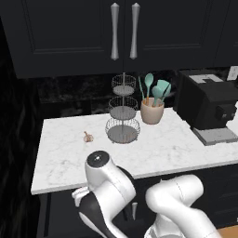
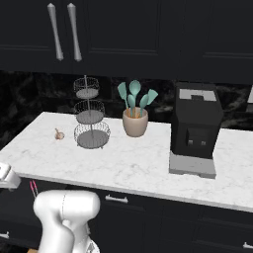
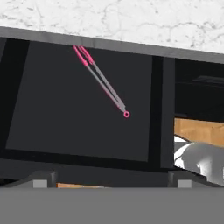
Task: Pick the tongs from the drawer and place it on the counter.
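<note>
Slim pink-handled grey metal tongs [image 3: 103, 83] lie diagonally in the open dark drawer [image 3: 57, 113] beneath the white marble tabletop [image 3: 131, 19], reachable for the spread, empty pincer [image 3: 111, 183].

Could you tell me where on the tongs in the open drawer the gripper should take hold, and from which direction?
Grip the tongs mid-length across the thin grey arms, coming from above, fingers astride them. They lie flat and slantwise on the drawer floor, pink end tucked under the counter edge.
</note>
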